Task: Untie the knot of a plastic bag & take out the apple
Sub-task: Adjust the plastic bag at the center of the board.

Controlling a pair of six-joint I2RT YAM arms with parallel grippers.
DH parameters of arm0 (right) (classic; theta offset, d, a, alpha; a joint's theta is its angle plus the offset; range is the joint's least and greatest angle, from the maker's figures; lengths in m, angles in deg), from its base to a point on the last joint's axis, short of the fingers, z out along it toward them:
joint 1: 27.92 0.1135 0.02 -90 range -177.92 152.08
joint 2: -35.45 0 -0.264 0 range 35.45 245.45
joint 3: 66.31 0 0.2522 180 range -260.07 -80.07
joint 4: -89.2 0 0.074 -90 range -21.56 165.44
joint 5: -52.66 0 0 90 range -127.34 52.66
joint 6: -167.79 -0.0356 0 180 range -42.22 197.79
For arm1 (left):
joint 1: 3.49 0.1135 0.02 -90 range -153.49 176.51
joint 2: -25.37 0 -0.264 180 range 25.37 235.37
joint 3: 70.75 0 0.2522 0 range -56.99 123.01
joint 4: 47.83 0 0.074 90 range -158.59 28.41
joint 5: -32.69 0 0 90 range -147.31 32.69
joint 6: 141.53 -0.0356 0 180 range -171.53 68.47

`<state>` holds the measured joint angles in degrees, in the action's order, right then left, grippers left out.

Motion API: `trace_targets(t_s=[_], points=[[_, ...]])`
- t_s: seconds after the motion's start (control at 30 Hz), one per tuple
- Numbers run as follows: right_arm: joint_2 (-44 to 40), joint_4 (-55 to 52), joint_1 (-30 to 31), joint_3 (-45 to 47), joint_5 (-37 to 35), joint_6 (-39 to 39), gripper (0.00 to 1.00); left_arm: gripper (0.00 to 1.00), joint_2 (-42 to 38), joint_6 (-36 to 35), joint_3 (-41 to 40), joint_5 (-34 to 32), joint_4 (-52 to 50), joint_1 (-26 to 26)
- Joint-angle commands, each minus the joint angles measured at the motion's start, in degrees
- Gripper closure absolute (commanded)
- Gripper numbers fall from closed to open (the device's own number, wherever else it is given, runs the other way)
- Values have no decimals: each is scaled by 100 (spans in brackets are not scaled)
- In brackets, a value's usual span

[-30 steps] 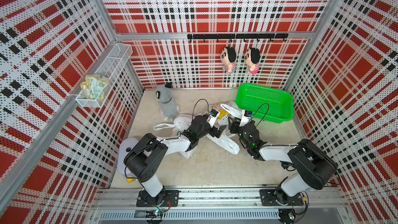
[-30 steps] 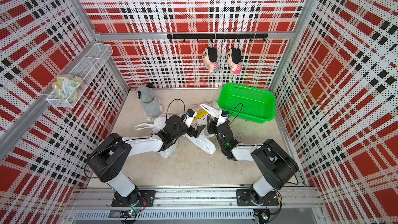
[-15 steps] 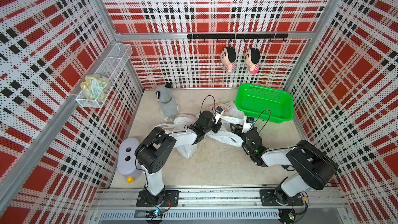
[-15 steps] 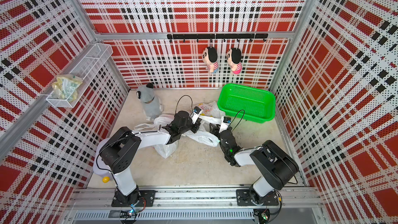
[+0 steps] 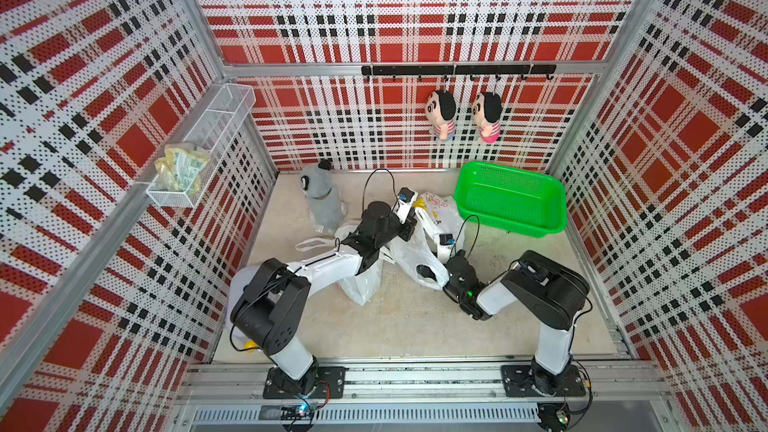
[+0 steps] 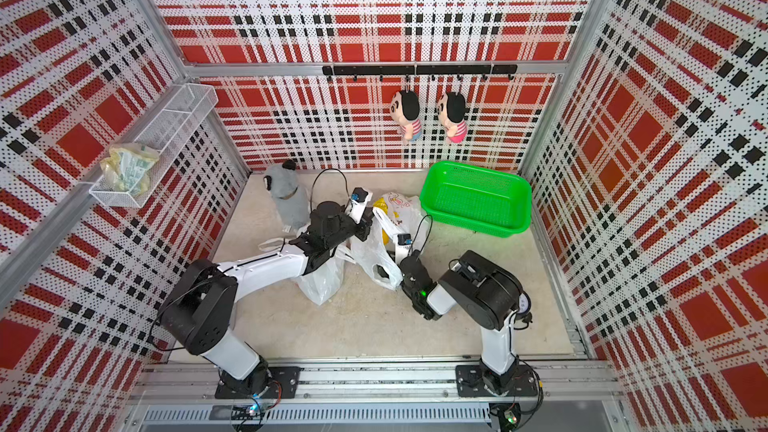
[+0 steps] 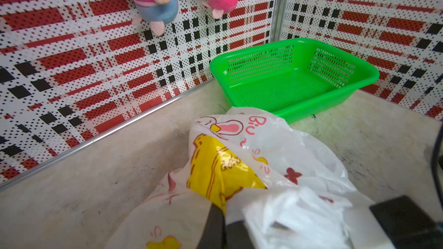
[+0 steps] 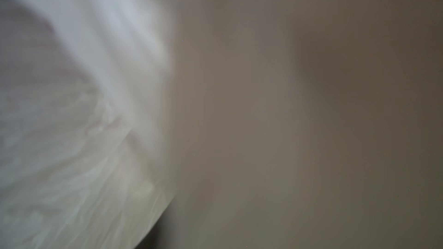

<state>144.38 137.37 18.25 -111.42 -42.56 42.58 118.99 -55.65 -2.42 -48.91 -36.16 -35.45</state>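
- Left arm: reached farther toward the back wall than a second earlier. The left gripper (image 7: 222, 212), open then, was now clenched on the yellow-printed film of the plastic bag (image 5: 437, 209).
- Right gripper (image 5: 430, 274): had drawn toward the front and sat against the bag's white lower film. Its wrist view was a blur, so whether it was released or grasping could not be told.
- Plastic bag: lay on the worktop (image 5: 395, 326) just beside the green basket (image 5: 511, 201), drawn out longer between the two grippers than before. The apple could not be made out in any view.
- Green basket: back right corner, unmoved, with only its mesh floor showing.
- Wire basket (image 5: 208, 139): on the left wall, holding a crumpled yellow-green packet (image 5: 180, 168).
- Second white bag (image 5: 361, 286): under the left forearm.
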Motion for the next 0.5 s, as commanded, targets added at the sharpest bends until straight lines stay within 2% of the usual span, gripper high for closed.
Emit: trace_targets(t_s=[0.0, 0.13, 0.27, 0.47], points=[[138, -383, 274, -63, -94, -46, 49, 98, -184, 139, -96, 448, 243, 182], [-170, -423, 252, 84, -345, 38, 48, 96, -233, 153, -202, 710, 270, 287], [-567, -1209, 196, -419, -535, 396, 44, 94, -221, 178, -330, 989, 293, 404], [-407, -1798, -125, -1269, -625, 603, 38, 94, -237, 316, -508, 1234, 498, 516]])
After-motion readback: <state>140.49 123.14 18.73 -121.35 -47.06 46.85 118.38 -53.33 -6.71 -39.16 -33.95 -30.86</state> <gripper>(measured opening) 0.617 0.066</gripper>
